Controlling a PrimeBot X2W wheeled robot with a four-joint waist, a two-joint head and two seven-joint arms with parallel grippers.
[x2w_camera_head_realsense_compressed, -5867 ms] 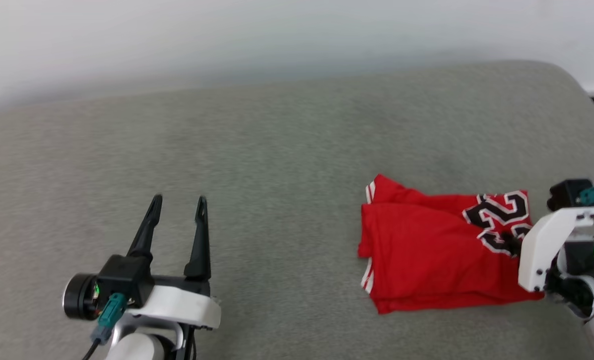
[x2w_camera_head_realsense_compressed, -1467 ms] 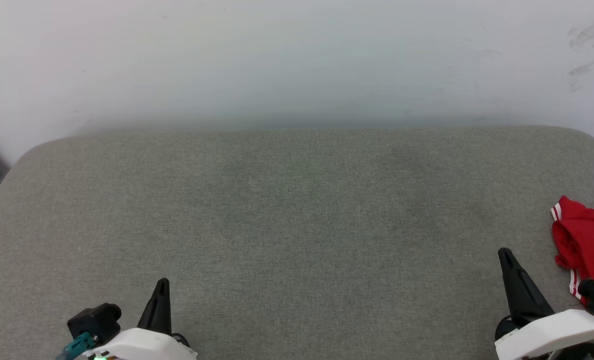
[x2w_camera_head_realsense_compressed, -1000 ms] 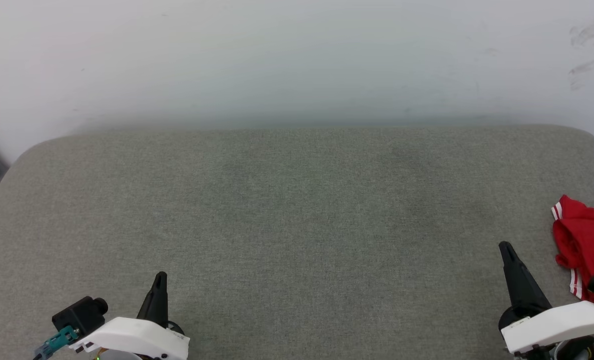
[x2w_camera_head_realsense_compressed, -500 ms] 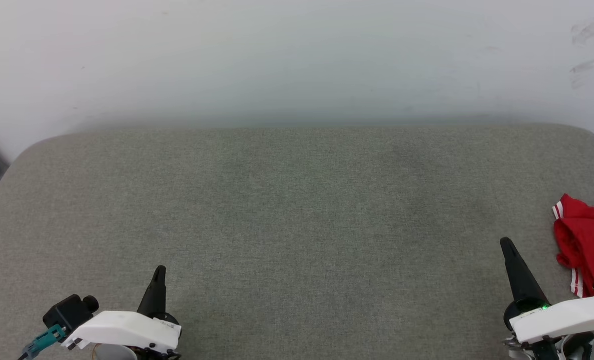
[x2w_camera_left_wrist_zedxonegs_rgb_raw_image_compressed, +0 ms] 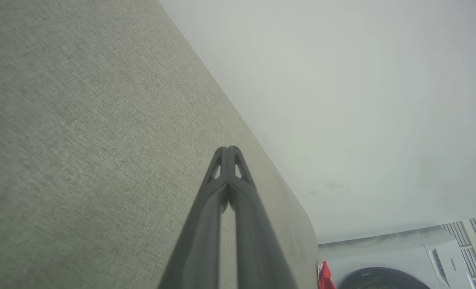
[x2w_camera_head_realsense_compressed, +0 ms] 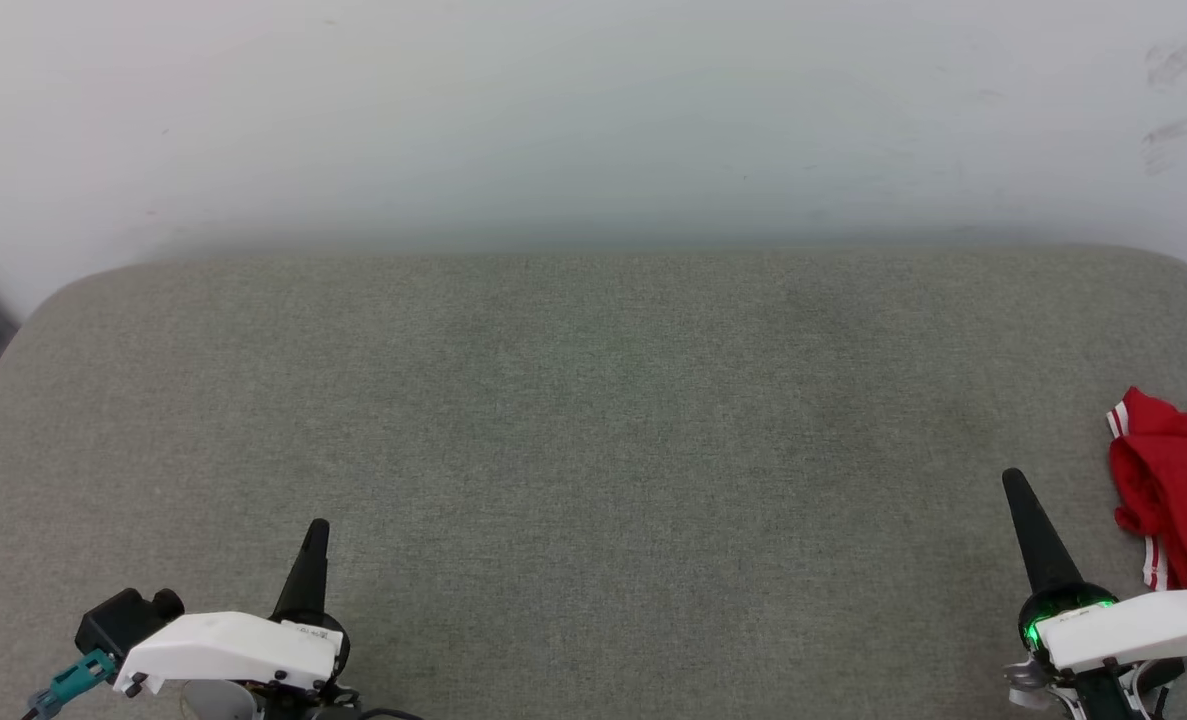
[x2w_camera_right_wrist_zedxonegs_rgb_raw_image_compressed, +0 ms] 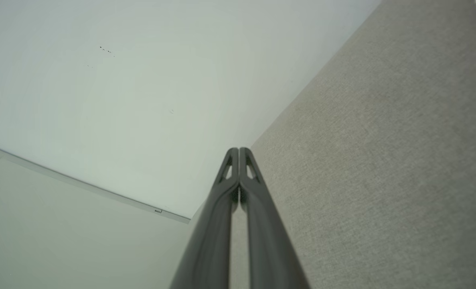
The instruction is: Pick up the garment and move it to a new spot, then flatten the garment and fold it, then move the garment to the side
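Reader: Left pincer [x2w_camera_head_realsense_compressed: 317, 530] first. What state is it in?

Legend: Closed on nothing. Its wrist view shows the two fingers pressed tip to tip above grey cushion [x2w_camera_head_realsense_compressed: 593, 420], with the wall [x2w_camera_head_realsense_compressed: 593, 120] beyond the tips. No cloth is touching it.

Reader: And what lies to its right?

Legend: Cushion runs across to the right pincer [x2w_camera_head_realsense_compressed: 1011, 480]. That one is also closed tip to tip, grips nothing, and points towards the wall.

Reader: Where is the garment [x2w_camera_head_realsense_compressed: 1168, 470]?

Legend: Just to the right of the right pincer, level with its fingers, lying on the cushion. The frame edge cuts it off, so how neat the fold is cannot be told. It is well apart from the left pincer, whose wrist view catches a red sliver low and to the right of its fingers.

Reader: Which step is in hand?

Legend: Probably the last one, moving the garment aside. It lies near the cushion's right end and neither pincer holds it, so that step looks done or nearly so.

Reader: What would the next move call for?

Legend: If a further shift is wanted, the right pincer must open, swing right and pinch every layer at one edge, because thin fabric may unfold when lifted.
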